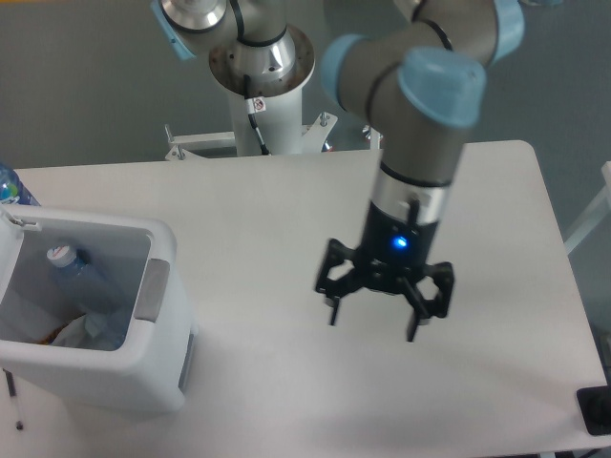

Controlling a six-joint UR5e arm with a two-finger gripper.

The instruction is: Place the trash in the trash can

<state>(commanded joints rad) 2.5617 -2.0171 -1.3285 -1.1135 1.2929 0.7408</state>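
While the gripper (372, 324) hangs over the middle-right of the white bench (286, 239), its two dark fingers are spread wide with nothing between them, tips pointing down at the bare surface. A blue light glows on the black wrist section just above the fingers, and the arm (420, 124), grey with pale blue joint caps, rises from there toward the far edge, where its white base column (263, 105) stands behind the bench.

The trash can (143, 367) sits at the near left corner of the bench, well apart from the gripper, a white rectangular bin with rounded corners and a grey panel on its right rim. Inside it lies the bottle (81, 277), clear plastic with a white cap pointing to the far left corner of the bin. Below the bottle, at the near side of the bin's interior, the crumpled white wrapper (74, 331) rests against the inner wall; whether it touches the bottle cannot be told. At the far left edge of the view, a blue-tinted bottle (11, 188) shows only in part, outside the bin.
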